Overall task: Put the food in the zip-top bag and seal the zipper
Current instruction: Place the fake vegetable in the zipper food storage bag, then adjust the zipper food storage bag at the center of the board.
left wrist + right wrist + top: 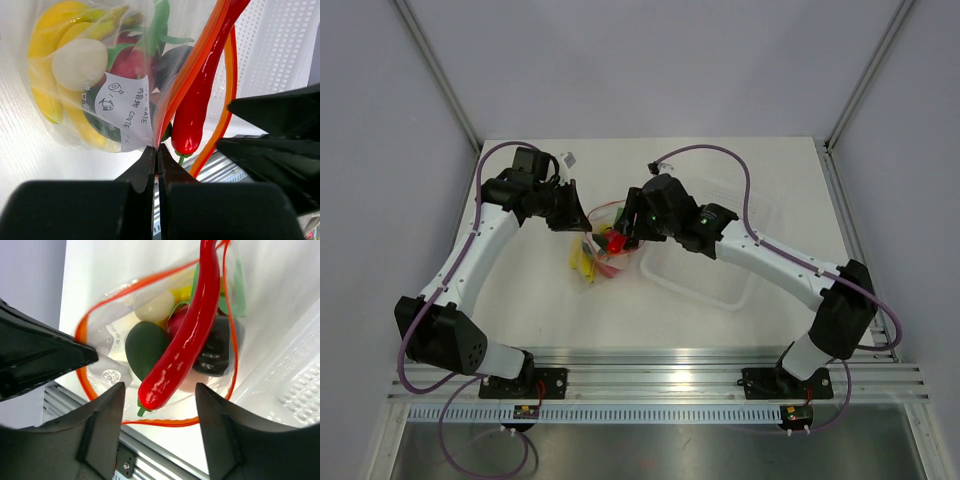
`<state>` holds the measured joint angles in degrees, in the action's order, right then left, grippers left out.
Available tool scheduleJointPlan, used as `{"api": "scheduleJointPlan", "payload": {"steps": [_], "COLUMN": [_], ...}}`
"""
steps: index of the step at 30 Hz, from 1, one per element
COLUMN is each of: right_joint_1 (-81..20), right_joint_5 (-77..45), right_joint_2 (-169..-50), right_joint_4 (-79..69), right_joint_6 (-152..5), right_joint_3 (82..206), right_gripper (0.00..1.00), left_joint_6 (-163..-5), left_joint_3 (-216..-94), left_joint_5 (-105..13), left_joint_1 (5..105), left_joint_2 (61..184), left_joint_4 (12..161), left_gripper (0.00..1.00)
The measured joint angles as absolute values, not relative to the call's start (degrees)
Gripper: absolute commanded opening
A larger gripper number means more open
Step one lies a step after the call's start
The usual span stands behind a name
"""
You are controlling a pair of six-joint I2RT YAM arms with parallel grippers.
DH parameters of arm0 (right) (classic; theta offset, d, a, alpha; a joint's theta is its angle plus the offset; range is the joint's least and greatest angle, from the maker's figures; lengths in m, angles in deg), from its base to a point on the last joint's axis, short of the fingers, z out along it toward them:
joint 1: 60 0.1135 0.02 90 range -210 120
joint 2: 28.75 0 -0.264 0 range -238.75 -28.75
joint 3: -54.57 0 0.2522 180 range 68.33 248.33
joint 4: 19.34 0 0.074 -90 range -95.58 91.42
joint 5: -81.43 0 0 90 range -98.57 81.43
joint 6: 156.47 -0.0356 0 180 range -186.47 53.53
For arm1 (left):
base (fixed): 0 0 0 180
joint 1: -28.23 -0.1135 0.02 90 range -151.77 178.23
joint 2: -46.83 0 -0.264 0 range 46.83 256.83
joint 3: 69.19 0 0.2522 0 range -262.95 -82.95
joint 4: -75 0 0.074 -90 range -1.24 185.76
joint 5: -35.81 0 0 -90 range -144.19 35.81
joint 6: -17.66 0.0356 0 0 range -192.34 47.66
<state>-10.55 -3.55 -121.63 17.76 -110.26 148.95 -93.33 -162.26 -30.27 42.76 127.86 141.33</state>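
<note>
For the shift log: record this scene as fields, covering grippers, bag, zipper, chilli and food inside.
left gripper: shut on zip-top bag edge
right gripper: open, straddling red chilli
zipper: unsealed, mouth wide
red chilli: in bag mouth, between zipper strips
inside bag: banana, avocado, whitish piece, dark round fruit

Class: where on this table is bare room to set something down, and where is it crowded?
Free: the white tabletop strip between the crinkly clear zip-top bag, the rigid clear tray and the near aluminium rail; also its far right corner beyond the tray. Crowded: the centre, where the left gripper and right gripper meet over the bag's mouth.
</note>
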Motion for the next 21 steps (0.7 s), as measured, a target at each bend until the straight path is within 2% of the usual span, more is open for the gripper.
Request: {"api": "scheduleJointPlan", "payload": {"steps": [2,5,12,18,19,21], "right_joint_1": [-10.59,-11.07,-16.25,-17.45,-17.45,-17.43], "right_joint_5": [-1.56,0.14,0.05,-4.34,-5.52,-7.64], "right_joint_2": [-120.19,-118.48,-118.11,-122.59,-123.66,-125.54], "right_joint_4": [18.96,20.16,22.24,23.18,23.13,23.07], "right_joint_6": [-108.66,-107.22,-105.76,-103.86,-103.44,-102.41], "right_joint_3": [149.78,149.78,147.73,147.81,147.81,147.81], "right_gripper": [0.52,0.44,0.55,0.54,0.52,0.29], "left_joint_6": [-93.33,-93.33,-93.33,-93.33,-93.33,-93.33], "left_joint_3": [-162.26,-162.26,-162.26,-162.26,-162.26,-162.26], "left_joint_5": [-30.27,-30.27,-30.25,-30.27,-30.27,-30.27], "left_joint_1": [42.76,42.76,42.76,42.76,42.76,42.76], "left_joint_2": [127.86,127.86,127.86,127.86,127.86,127.86], "left_joint_4": [141.31,141.33,141.33,141.33,141.33,141.33], "left_gripper": [0.0,0.0,0.0,0.0,0.0,0.0]}}
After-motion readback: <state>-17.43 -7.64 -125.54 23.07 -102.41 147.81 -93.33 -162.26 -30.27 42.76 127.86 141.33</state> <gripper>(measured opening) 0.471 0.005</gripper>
